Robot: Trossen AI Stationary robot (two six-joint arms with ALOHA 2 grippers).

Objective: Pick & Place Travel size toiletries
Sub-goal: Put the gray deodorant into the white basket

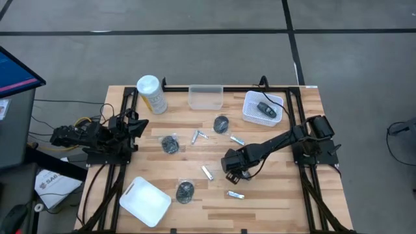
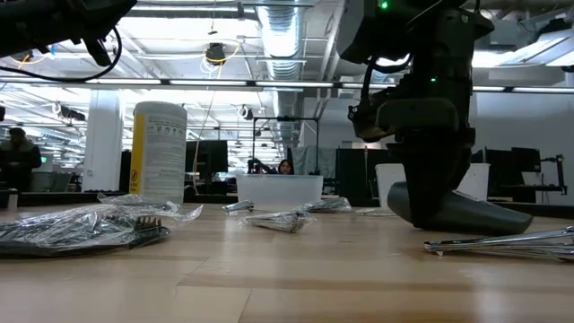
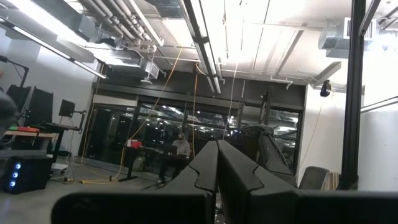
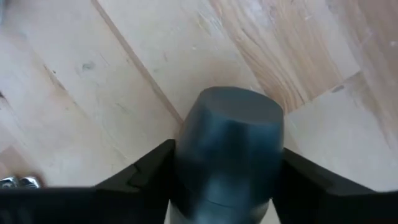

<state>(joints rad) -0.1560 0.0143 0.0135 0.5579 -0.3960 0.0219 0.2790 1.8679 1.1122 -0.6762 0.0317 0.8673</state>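
The dark oblong piece (image 4: 229,149) lies on the table between the centre and the right edge, directly between the fingers of the right end effector (image 1: 232,170), its long axis running along the line of the fingers rather than across them. In the right wrist view the two fingers (image 4: 140,174) stand close on either side of it, partly closed; whether they already press on it cannot be told, and in the low view it rests on the wood. A lift would turn on those fingers meeting its flanks squarely. The white basket (image 1: 249,114) near the far right corner lies beyond. The left end effector (image 1: 133,127) waits shut and empty by the left edge, far from any item.
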